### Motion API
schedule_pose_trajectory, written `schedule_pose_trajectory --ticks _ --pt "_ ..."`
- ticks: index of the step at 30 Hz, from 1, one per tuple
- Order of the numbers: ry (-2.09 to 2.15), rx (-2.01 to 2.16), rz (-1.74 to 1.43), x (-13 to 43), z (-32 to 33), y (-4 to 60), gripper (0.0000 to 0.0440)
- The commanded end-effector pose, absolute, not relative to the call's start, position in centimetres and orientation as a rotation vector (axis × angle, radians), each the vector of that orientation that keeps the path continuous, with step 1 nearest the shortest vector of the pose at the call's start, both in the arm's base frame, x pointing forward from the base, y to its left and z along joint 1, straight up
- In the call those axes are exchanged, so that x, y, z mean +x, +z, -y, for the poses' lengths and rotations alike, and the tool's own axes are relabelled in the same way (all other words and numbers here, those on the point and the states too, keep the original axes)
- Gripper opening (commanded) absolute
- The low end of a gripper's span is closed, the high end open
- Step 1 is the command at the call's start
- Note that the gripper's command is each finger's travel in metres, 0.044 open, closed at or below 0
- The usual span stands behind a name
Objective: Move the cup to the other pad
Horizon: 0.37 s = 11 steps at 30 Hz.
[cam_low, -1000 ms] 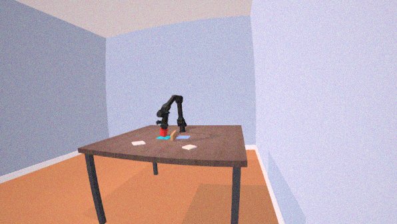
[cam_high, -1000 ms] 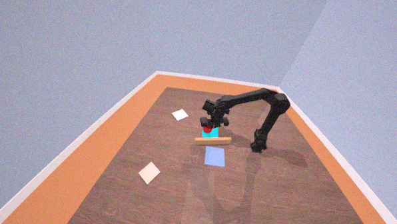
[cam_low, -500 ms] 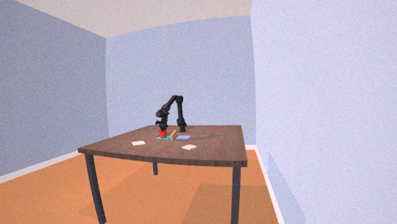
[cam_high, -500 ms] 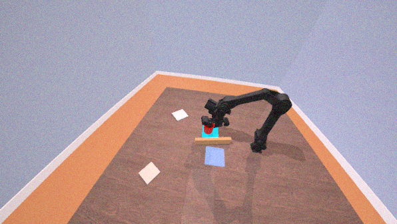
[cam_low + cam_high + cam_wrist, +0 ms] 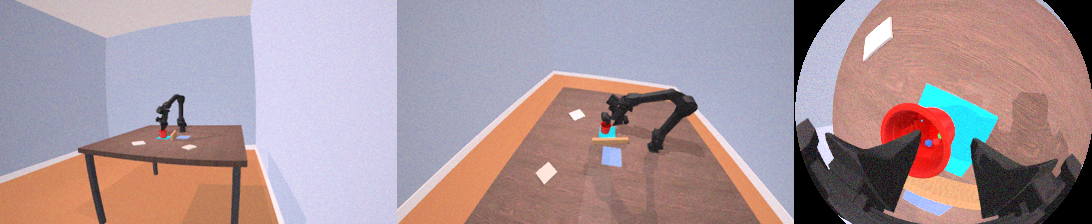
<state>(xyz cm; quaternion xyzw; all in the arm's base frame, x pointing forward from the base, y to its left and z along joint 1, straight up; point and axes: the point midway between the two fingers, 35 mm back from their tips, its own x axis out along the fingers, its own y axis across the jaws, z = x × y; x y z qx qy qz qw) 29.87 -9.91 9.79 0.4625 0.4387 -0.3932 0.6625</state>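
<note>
A red, round, open-topped cup (image 5: 605,128) (image 5: 162,134) (image 5: 944,150) is upright at the cyan square pad (image 5: 611,132) (image 5: 159,137) (image 5: 975,125), toward one side of it, with small marbles inside; a blue one (image 5: 928,143) and a green one (image 5: 939,136) show in the wrist view. The black end effector (image 5: 610,123) (image 5: 163,129) (image 5: 946,138) is just above the cup, its two dark pointed fingers spread apart. In the wrist view one fingertip overlaps the cup's mouth and the other is over the cyan pad, to the side of the cup; I cannot tell whether either touches the cup, nor whether the end effector is grasping it or has released it. A tan wooden bar (image 5: 610,141) (image 5: 173,135) (image 5: 944,193) lies beside the cyan pad, between it and a flat blue square pad (image 5: 611,157) (image 5: 183,137) (image 5: 926,204). Two pale, flat square tiles lie well apart on the brown wood-grained desk (image 5: 680,187) (image 5: 160,155) (image 5: 994,55), a white one (image 5: 577,115) (image 5: 138,143) (image 5: 878,39) and a cream one (image 5: 546,173) (image 5: 189,147).

1. The red cup (image 5: 605,128) (image 5: 162,134) (image 5: 936,131) sits lower than a second ago, down at the cyan pad (image 5: 611,132) (image 5: 167,137) (image 5: 974,125).
2. From above, more of its mouth shows (the fingers (image 5: 605,117) (image 5: 163,127) cover less of it).
3. The black arm's (image 5: 686,103) (image 5: 180,98) elbow stands slightly farther from the cup.
</note>
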Motion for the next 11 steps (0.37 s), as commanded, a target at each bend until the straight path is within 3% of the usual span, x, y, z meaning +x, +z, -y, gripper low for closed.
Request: schedule_pose_trajectory --ticks 1,6,11 --pt "-0.865 1.057 -0.961 29.6 10.0 11.1 0.0260" --pt "-0.848 1.065 -0.923 29.3 10.2 12.8 0.0283" --pt "-0.832 1.064 -0.874 29.2 10.7 15.0 0.0340"
